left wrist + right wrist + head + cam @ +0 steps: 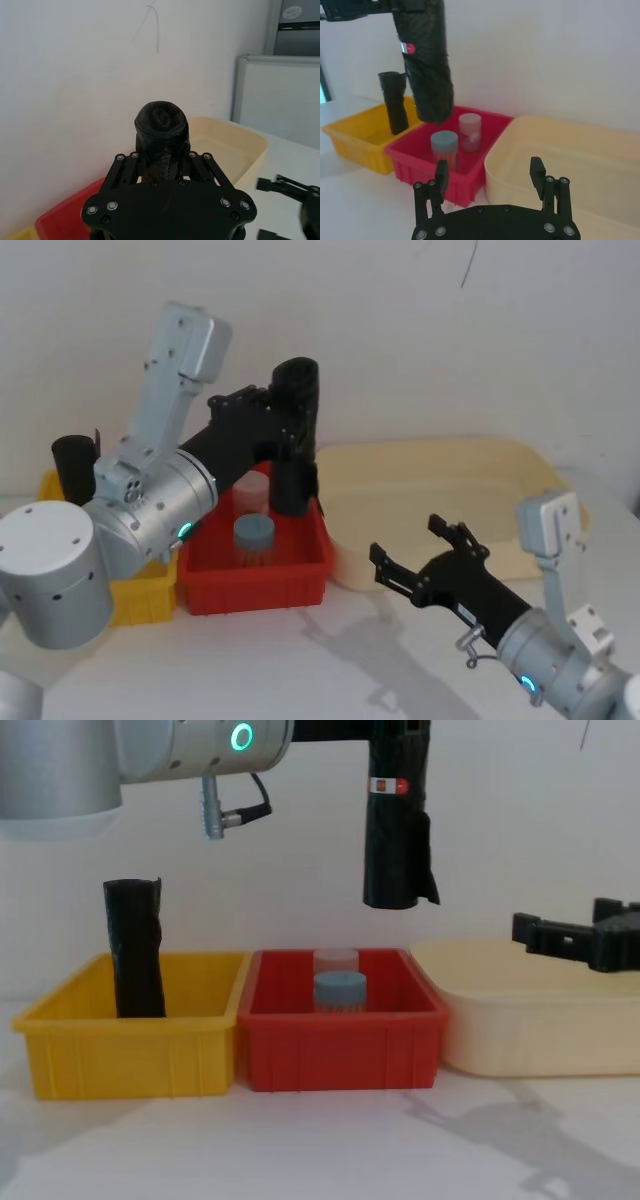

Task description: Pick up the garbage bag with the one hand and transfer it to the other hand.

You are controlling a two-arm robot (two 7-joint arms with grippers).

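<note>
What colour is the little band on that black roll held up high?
Red and white; the label band on the garbage bag shows best in the chest view.

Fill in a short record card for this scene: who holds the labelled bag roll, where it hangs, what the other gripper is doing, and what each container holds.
holder: left gripper, shut on the garbage bag at its upper part
bag pose: upright, in the air above the red bin, touching nothing below
other gripper: right gripper, open, low by the cream tray, apart from the bag
red bin: two jars
yellow bin: plain black roll, standing upright
handover: not yet done
</note>
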